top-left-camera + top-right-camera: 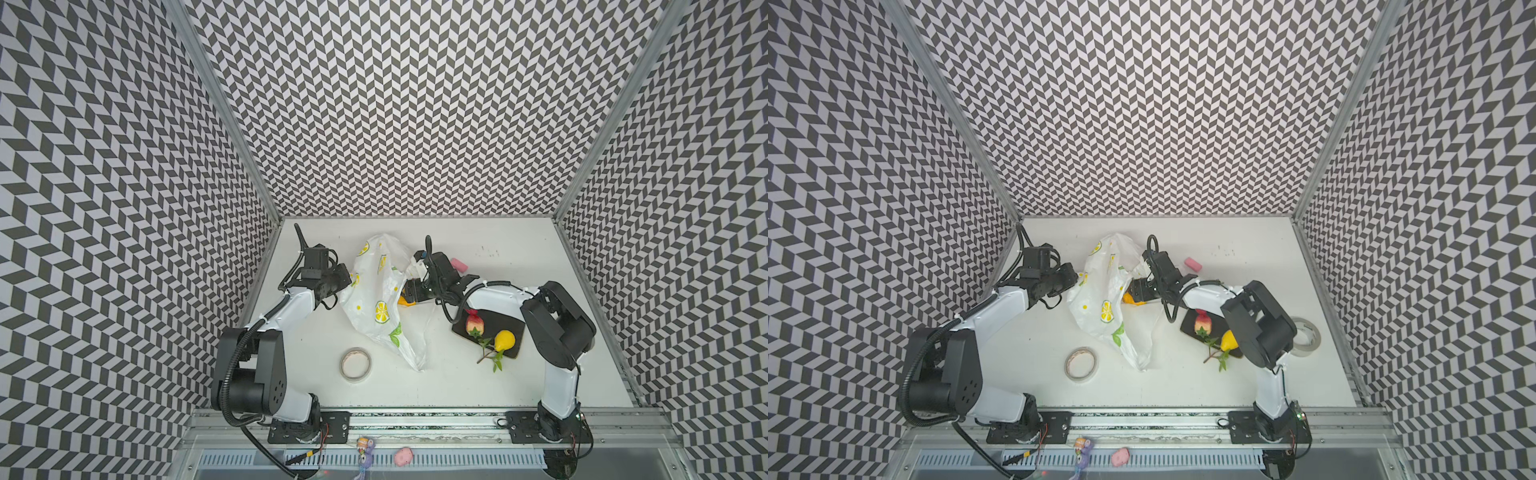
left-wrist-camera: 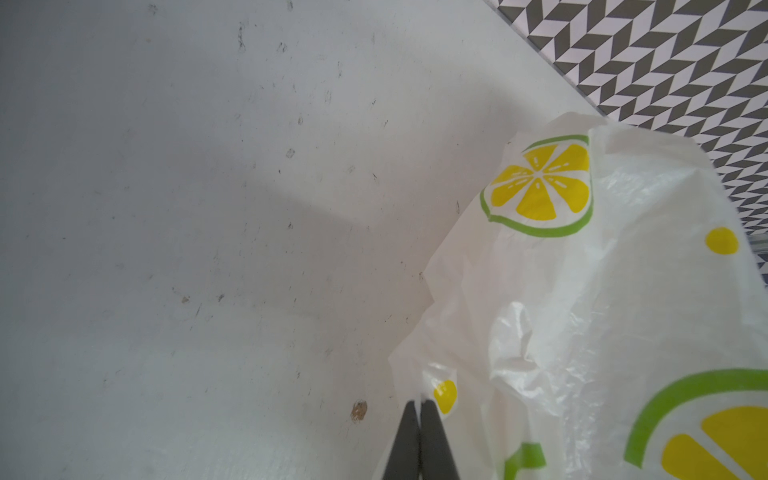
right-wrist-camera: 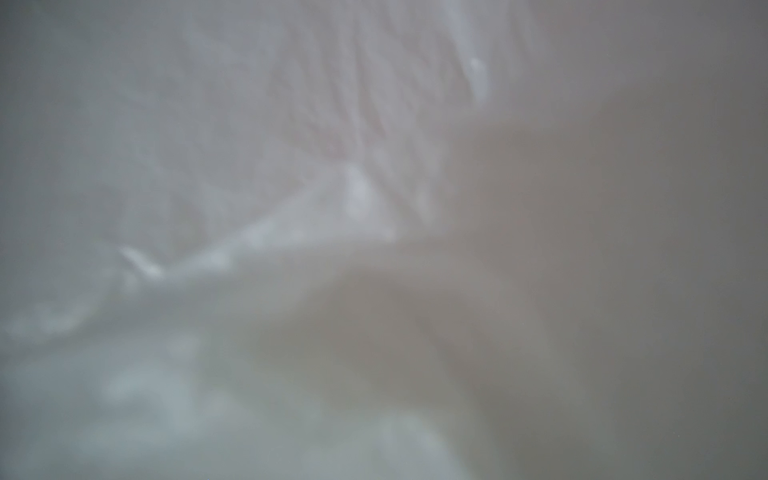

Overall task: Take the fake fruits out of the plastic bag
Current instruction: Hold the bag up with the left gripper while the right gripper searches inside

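Note:
The white plastic bag [image 1: 376, 291] [image 1: 1100, 291] with lemon prints lies crumpled mid-table. My left gripper [image 1: 349, 279] [image 2: 419, 405] is shut on the bag's left edge [image 2: 582, 311]. From the right, my right gripper [image 1: 409, 291] [image 1: 1138, 289] reaches into the bag's mouth, where plastic hides its fingers. Blurred bag film [image 3: 291, 228] fills the right wrist view. A yellow-orange piece [image 1: 405, 302] shows under that gripper, and I cannot tell what it is. Two fake fruits lie on the dark tray [image 1: 498, 322]: a red one with a green cap [image 1: 474, 324] and a yellow pear [image 1: 504, 340] with a leafy twig.
A tape roll [image 1: 355, 364] lies in front of the bag. In a top view a second roll [image 1: 1306, 336] sits by the right arm's elbow. A pink block [image 1: 459, 264] is behind the right gripper. Small toys [image 1: 365, 451] rest on the front rail.

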Action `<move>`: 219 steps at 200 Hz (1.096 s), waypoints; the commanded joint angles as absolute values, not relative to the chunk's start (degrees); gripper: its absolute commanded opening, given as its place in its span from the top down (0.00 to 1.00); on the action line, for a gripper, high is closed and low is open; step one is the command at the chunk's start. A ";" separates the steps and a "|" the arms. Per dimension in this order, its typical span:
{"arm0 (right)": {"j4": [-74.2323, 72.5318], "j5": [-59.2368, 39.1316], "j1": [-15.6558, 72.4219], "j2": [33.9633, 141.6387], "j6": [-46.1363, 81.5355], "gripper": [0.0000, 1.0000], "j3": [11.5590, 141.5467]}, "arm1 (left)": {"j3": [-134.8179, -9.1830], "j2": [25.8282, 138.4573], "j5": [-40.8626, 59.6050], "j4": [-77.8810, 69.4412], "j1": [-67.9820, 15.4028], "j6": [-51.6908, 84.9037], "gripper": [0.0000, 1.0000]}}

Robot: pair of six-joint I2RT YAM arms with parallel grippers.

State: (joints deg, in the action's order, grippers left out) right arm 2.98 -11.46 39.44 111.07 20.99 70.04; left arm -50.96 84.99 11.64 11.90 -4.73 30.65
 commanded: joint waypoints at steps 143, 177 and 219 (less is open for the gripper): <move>8.29 -9.48 42.80 118.74 20.58 0.10 77.01 | -52.12 84.84 11.47 12.01 -4.92 29.56 1.00; 8.74 -10.76 42.98 115.77 19.66 0.16 75.38 | -52.12 85.27 10.83 11.08 -4.81 29.81 1.00; 11.25 -11.84 42.98 113.98 19.42 0.26 73.49 | -53.68 87.40 10.92 9.34 -4.78 29.69 1.00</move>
